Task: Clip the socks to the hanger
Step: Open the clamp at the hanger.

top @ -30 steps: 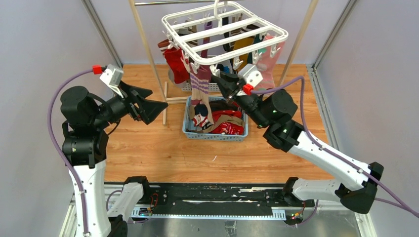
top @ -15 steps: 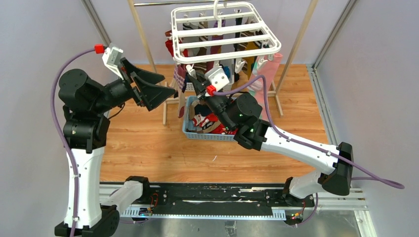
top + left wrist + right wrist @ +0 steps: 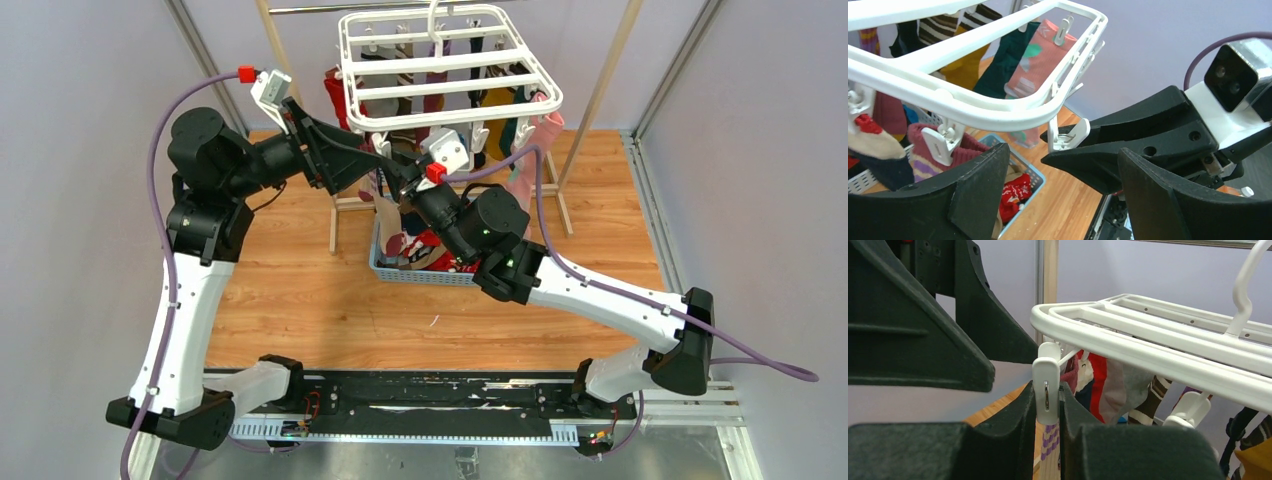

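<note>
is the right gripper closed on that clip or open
Shut: the right gripper has a finger against each side of the white clip hanging from the hanger, no gap visible.

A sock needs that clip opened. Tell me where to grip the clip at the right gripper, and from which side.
Pinch the clip across its two flat sides, near the wire spring, coming from outside and below the hanger rim. It dangles off the rim's edge; bars and socks crowd the inside. The right gripper sits on it across its narrow edges instead.
</note>
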Action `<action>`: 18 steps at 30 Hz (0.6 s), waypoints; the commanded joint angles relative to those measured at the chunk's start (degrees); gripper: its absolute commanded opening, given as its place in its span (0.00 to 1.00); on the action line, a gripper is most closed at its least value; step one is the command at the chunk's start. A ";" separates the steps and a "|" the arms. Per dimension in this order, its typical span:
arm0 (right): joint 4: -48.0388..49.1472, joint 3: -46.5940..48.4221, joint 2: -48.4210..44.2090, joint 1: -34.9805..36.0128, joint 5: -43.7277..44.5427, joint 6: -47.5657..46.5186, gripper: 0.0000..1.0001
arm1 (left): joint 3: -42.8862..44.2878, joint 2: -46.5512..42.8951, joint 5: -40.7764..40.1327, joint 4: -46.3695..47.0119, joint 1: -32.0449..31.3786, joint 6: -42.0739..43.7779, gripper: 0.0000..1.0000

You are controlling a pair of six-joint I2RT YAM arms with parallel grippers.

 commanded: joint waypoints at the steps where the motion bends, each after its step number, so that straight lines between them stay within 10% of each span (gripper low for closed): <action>1: -4.93 3.84 -0.02 1.44 -1.98 5.00 0.00 | 1.71 0.69 -2.21 1.60 -2.64 2.42 0.83; 18: -7.86 5.02 1.11 1.44 -3.62 6.55 0.00 | 3.81 3.56 -6.22 3.05 -5.98 0.19 0.75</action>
